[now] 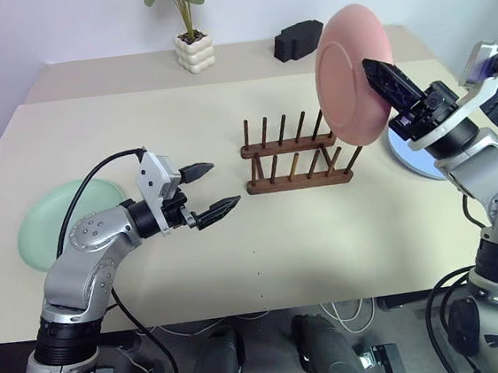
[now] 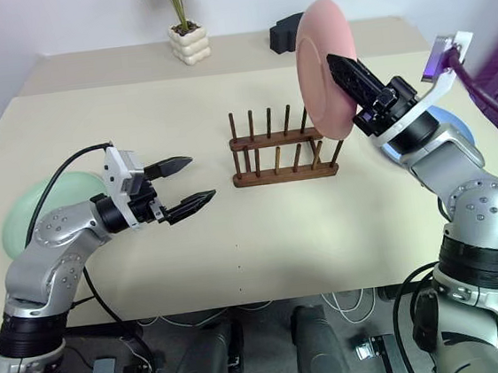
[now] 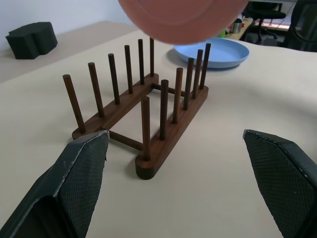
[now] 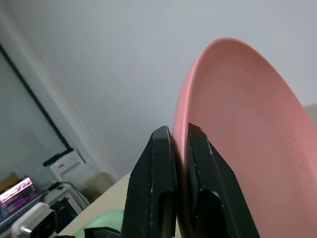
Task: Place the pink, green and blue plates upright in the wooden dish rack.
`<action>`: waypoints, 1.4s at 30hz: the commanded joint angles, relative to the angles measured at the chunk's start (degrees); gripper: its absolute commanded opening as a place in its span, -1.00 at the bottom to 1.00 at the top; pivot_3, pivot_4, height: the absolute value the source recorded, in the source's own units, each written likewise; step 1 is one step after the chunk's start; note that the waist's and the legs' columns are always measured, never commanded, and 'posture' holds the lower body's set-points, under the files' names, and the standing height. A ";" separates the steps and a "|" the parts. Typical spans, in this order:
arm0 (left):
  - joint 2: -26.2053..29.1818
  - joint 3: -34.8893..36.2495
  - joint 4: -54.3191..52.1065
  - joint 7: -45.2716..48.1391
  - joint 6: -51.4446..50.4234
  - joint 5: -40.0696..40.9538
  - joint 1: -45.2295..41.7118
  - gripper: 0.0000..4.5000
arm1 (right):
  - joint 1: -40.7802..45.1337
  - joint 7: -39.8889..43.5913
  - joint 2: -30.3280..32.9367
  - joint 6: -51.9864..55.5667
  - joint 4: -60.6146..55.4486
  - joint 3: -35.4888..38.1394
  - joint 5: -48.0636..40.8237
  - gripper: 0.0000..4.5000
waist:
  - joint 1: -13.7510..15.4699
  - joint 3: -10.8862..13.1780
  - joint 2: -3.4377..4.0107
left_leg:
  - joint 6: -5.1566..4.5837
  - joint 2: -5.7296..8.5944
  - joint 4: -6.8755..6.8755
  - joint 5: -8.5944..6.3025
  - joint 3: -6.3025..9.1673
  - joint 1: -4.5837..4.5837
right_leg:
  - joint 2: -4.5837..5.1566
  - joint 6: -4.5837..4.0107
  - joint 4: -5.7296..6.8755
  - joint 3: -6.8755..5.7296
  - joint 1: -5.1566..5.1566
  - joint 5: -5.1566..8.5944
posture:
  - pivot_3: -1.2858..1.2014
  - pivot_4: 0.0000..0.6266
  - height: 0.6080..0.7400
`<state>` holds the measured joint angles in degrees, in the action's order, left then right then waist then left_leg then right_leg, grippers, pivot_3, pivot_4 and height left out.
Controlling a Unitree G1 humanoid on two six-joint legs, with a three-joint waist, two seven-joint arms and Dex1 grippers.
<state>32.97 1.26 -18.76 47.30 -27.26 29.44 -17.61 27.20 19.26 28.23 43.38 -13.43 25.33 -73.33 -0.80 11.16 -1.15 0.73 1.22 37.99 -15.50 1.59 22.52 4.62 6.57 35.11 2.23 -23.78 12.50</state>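
Pink plate upright above rack

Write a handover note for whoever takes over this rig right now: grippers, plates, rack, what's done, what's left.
Right gripper: shut on the pink plate, held upright in the air above the right end of the wooden dish rack, not yet slotted.
Left gripper: open, holding nothing, level, left of the rack.
Green plate: flat on the table, far left.
Blue plate: flat on the table, right of the rack.
Done: none racked.
Left: slot pink, then green and blue.
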 commanded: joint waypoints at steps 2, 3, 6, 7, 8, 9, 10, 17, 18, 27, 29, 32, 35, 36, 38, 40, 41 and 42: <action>-0.29 0.14 -2.28 -0.05 -0.01 0.95 -0.13 0.98 | -0.08 -0.65 -0.41 -1.28 -0.08 1.37 -1.07 -1.00 | 0.00 0.00 0.00 | 0.00 0.00 0.00 0.00 0.00 0.00 | 0.00 0.00 0.00 0.00 0.00 0.00 | 0.03 -0.52 0.90; -0.34 0.08 -2.25 -0.08 0.00 0.92 -0.19 0.98 | -0.10 -0.96 -0.54 -1.39 0.34 1.52 -1.03 -1.00 | 0.00 0.00 0.00 | 0.00 0.00 0.00 0.00 0.00 0.00 | 0.00 0.00 0.00 0.00 0.00 0.00 | 0.03 -0.52 0.90; -0.40 0.00 -2.15 -0.06 0.07 0.84 -0.29 0.98 | -0.29 -1.71 -0.78 -1.25 2.02 1.94 -1.28 -1.00 | 0.00 0.00 0.00 | 0.00 0.00 0.00 0.00 0.00 0.00 | 0.00 0.00 0.00 0.00 0.00 0.00 | 0.03 -0.52 0.90; -0.42 0.00 -2.09 -0.02 0.11 0.82 -0.31 0.98 | -0.46 -1.70 -0.83 -1.18 2.34 1.98 -1.34 -1.00 | 0.00 0.00 0.00 | 0.00 0.00 0.00 0.00 0.00 0.00 | 0.00 0.00 0.00 0.00 0.00 0.00 | 0.03 -0.52 0.90; -0.43 0.00 -2.04 -0.02 0.13 0.77 -0.33 0.98 | -0.77 -1.67 -0.88 -1.03 2.57 2.00 -1.47 -1.00 | 0.00 0.00 0.00 | 0.00 0.00 0.00 0.00 0.00 0.00 | -0.01 0.00 0.00 0.00 -0.01 0.00 | 0.03 -0.52 0.90; -0.44 -0.01 -1.99 -0.02 0.17 0.73 -0.35 0.98 | -1.03 -1.71 -0.94 -0.88 2.75 1.98 -1.59 -1.00 | 0.00 0.00 0.00 | 0.00 -0.01 0.00 0.00 0.00 0.00 | -0.01 0.00 0.00 0.00 -0.01 0.00 | 0.03 -0.52 0.90; -0.44 -0.02 -1.93 -0.03 0.20 0.67 -0.37 0.98 | -1.28 -1.80 -1.02 -0.80 2.93 1.95 -1.67 -1.00 | 0.00 0.00 0.00 | -0.01 -0.01 0.00 0.00 0.00 0.01 | -0.01 0.00 0.00 0.00 -0.01 0.00 | 0.03 -0.52 0.90; -0.60 -0.36 -1.84 -0.24 0.34 0.27 -0.47 0.98 | -1.54 -4.62 -1.51 -0.16 5.97 1.91 -1.73 -1.00 | -0.01 0.01 0.02 | -0.01 -0.01 0.00 -0.01 -0.02 0.01 | -0.02 0.00 -0.01 0.01 -0.02 0.00 | 0.03 -0.52 0.90; -0.59 -0.37 -1.79 -0.26 0.36 0.21 -0.51 0.98 | -1.52 -4.85 -1.55 -0.17 6.35 1.88 -1.68 -1.00 | -0.01 0.01 0.02 | -0.01 -0.01 0.00 -0.01 -0.02 0.01 | -0.01 0.00 -0.01 0.02 -0.02 0.01 | 0.03 -0.52 0.90; -0.57 -0.34 -1.65 -0.34 0.53 -0.07 -0.41 1.00 | -1.06 -6.11 -1.62 -1.95 7.37 1.86 0.71 0.52 | -0.02 0.01 0.01 | -0.01 -0.01 0.00 -0.01 -0.03 0.02 | -0.02 0.00 -0.02 0.02 -0.02 0.01 | 0.03 -0.52 0.90; -0.58 -0.35 -1.62 -0.35 0.53 -0.09 -0.41 1.00 | -0.70 -5.65 -1.14 -3.20 7.30 1.94 2.38 0.91 | -0.02 0.01 0.02 | -0.01 -0.01 0.00 -0.01 -0.03 0.02 | -0.02 0.00 -0.02 0.02 -0.02 0.01 | 0.03 -0.52 0.90; -0.57 -0.33 -1.65 -0.40 0.54 -0.12 -0.36 1.00 | 0.63 -3.44 1.53 -6.79 7.80 3.17 6.46 0.91 | -0.02 0.02 0.03 | -0.01 -0.01 0.00 -0.01 -0.03 0.02 | -0.03 0.01 -0.02 0.02 -0.03 0.01 | 0.03 -0.52 0.90; -0.61 -0.36 -1.62 -0.50 0.60 -0.23 -0.32 1.00 | 2.09 0.18 5.89 -10.06 9.94 5.38 9.98 0.91 | 0.15 0.05 0.09 | -0.02 0.03 0.01 -0.01 -0.07 0.08 | -0.01 0.01 -0.05 0.05 -0.07 0.01 | 0.03 -0.52 0.90; -0.60 -0.29 -1.63 -0.53 0.64 -0.24 -0.19 1.00 | 2.08 2.34 8.08 -10.80 10.87 6.45 10.81 0.91 | 0.16 0.06 0.09 | -0.02 0.03 0.01 0.00 -0.07 0.10 | -0.01 0.01 -0.07 0.05 -0.08 0.01 | 0.03 -0.52 0.90; -0.56 -0.14 -1.68 -0.56 0.73 -0.22 0.11 1.00 | 0.52 7.14 13.26 -12.02 13.03 7.48 14.31 0.91 | 0.18 0.05 0.09 | -0.05 0.02 0.00 -0.02 -0.06 0.12 | -0.02 0.03 -0.09 0.04 -0.09 0.02 | 0.03 -0.52 0.90; -0.51 -0.12 -1.55 -0.58 0.92 -0.42 0.30 1.00 | -2.88 12.70 17.58 -13.65 14.72 7.08 18.65 0.91 | 0.10 0.04 0.07 | -0.10 0.03 -0.01 -0.05 -0.07 0.15 | -0.02 0.07 -0.10 0.04 -0.10 0.05 | 0.03 -0.52 0.90; -0.37 -0.13 -1.28 -0.60 1.06 -0.71 0.35 1.00 | -4.86 15.60 19.23 -14.20 15.04 7.04 20.06 0.91 | 0.11 0.04 0.07 | -0.12 0.02 -0.01 -0.07 -0.08 0.15 | -0.03 0.07 -0.10 0.04 -0.09 0.05 | 0.03 -0.52 0.90; -0.18 -0.09 -0.86 -0.72 1.40 -1.26 0.35 1.00 | -6.55 18.06 20.32 -14.42 15.06 7.30 20.66 0.91 | 0.12 0.04 0.07 | -0.13 0.02 -0.02 -0.07 -0.08 0.15 | -0.03 0.08 -0.10 0.04 -0.09 0.06 | 0.03 -0.52 0.90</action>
<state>32.44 0.69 -18.72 46.91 -27.05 28.81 -17.42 21.87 32.86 47.54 30.26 1.55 31.62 -54.52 -0.68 11.20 -1.08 0.59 1.23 37.97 -15.57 1.51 22.66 4.58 6.67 35.00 2.27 -23.87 12.57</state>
